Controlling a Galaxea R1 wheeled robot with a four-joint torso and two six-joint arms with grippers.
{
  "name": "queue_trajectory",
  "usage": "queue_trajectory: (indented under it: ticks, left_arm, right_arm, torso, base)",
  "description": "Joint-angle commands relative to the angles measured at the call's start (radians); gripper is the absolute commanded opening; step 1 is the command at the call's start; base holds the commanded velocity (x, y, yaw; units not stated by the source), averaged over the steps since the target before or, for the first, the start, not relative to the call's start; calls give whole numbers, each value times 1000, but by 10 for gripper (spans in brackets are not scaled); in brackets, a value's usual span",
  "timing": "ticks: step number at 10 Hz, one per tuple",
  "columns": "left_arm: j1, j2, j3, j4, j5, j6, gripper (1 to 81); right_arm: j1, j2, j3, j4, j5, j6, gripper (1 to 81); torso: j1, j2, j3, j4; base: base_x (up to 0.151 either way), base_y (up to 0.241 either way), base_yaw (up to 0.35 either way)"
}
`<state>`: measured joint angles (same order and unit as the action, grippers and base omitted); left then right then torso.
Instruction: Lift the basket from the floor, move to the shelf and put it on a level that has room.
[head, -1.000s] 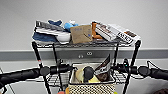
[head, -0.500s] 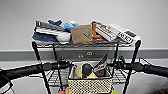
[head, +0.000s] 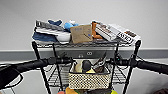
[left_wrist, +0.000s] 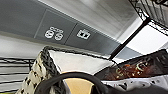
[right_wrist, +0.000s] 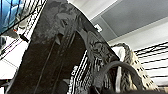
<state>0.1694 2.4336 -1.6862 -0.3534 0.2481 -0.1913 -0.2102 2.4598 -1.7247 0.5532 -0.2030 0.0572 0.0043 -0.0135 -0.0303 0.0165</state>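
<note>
A tall black wire shelf stands against a pale wall, seen from the robot's head camera.

On the left, the left arm reaches in as a dark bar, and the left gripper ends at the left end of the basket, just at its rim. Whether its fingers are open or closed cannot be told.

In the middle, the cream woven basket sits at the second-highest level of the shelf, a grey wire grid, between the two front posts. It lies between the two grippers, one at each short end. Inside it are a dark round object, something yellow and a dark printed packet that sticks up above the rim.

Above it, the top tier is crowded with a blue cloth, a brown cardboard piece and flat printed boxes. Below the basket, bits of colourful toys show.

On the right, the right arm comes in and the right gripper ends at the basket's right end, near the packet. Its fingers cannot be made out either.

The left wrist camera looks along the basket's woven rim toward a grey wall strip with sockets. The right wrist camera shows the dark packet close up, with the woven rim beside it.
</note>
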Motion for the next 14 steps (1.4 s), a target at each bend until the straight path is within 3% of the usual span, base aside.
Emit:
queue_trajectory:
  ticks: [1, 6, 14]
  left_arm:
    - [-242, 61, -73, 30, 2, 18, 10]
    - [-273, 139, -180, 40, 25, 18, 10]
    - [-222, 236, -386, 172, 85, 19, 10]
  right_arm:
    - [248, 33, -82, -1, 10, -7, 10]
    - [271, 84, -169, -1, -24, -11, 10]
    - [269, 227, -397, -56, -105, -14, 10]
  torso:
    - [0, 0, 0, 0]
    - [1, 1, -1, 0]
    - [2, 1, -1, 0]
  base:
    - [0, 0, 0]
    - [0, 0, 0]
    - [0, 0, 0]
